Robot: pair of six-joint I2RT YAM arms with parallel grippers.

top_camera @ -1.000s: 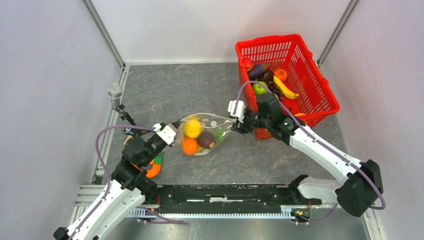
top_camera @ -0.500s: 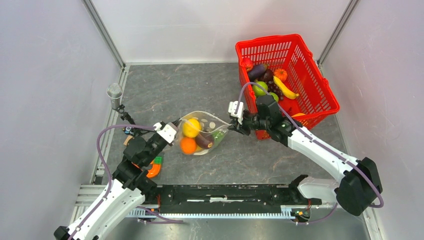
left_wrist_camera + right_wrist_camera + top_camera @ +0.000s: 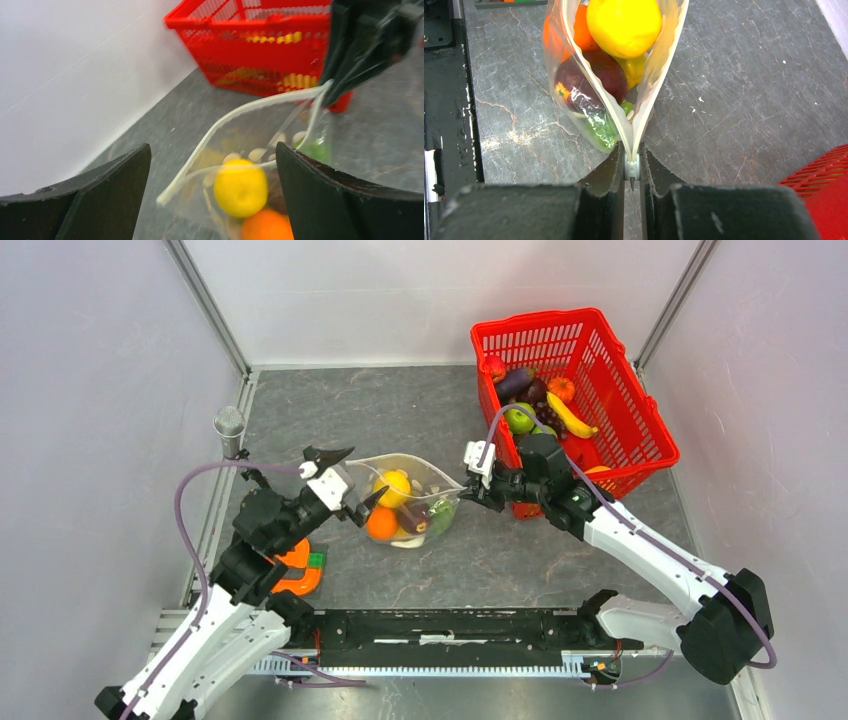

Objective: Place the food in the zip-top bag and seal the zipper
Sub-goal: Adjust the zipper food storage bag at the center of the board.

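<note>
The right end effector (image 3: 631, 167) pinched one end of the zip-top bag (image 3: 428, 478) on the table (image 3: 400, 410), and the left end effector (image 3: 352, 476) was spread wide, so the open bag could flop and spill the food (image 3: 392, 490).

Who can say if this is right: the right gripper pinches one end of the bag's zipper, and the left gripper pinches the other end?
No. The right gripper pinches one end of the zipper, but the left gripper stands open and holds nothing; the left wrist view shows it.
</note>
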